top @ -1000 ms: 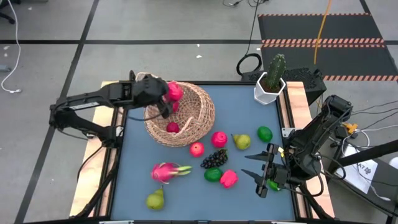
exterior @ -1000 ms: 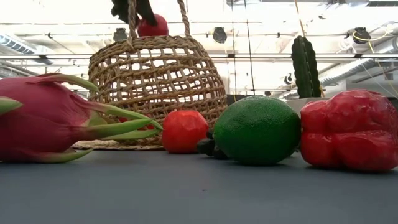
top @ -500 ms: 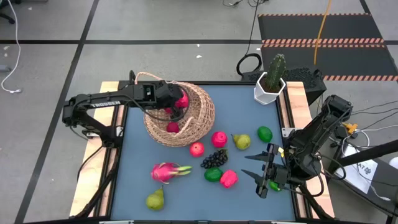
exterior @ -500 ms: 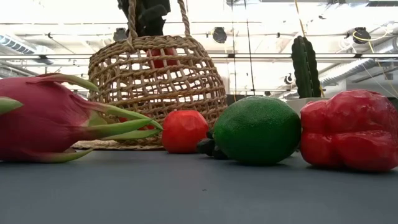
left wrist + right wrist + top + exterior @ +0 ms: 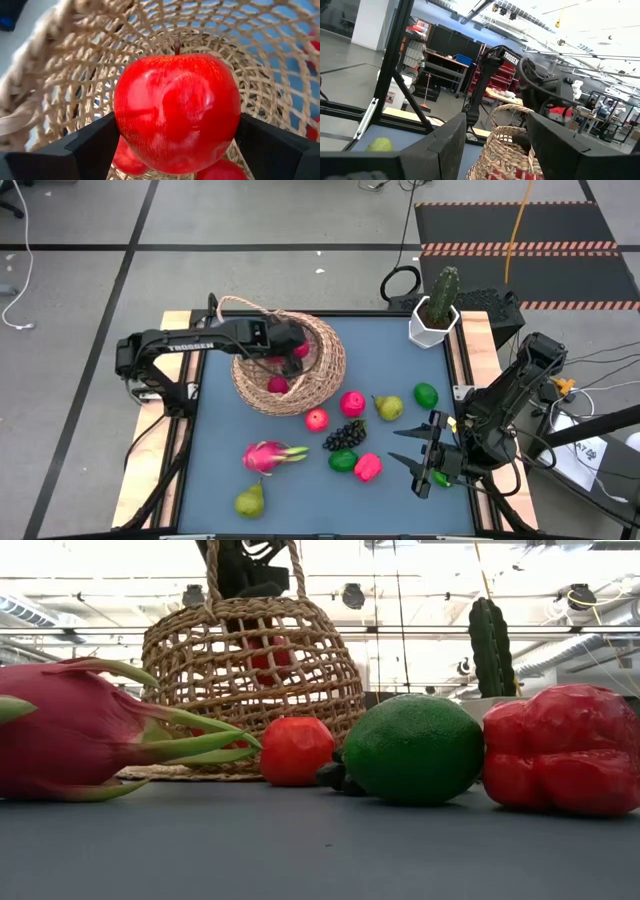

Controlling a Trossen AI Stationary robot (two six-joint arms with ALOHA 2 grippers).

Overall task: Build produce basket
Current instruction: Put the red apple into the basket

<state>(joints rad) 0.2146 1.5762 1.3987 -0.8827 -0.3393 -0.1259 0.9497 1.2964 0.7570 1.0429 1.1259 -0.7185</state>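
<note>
Basket on blue-grey table

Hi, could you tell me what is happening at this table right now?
The robot is filling a wicker basket with toy fruit. Its left claw is down inside the basket, shut on a red apple, with at least one more red fruit already in there. The rest lies on the table: a dragon fruit, pears, limes, grapes and red and pink pieces. The right claw waits open at the table's right edge, holding nothing.
</note>
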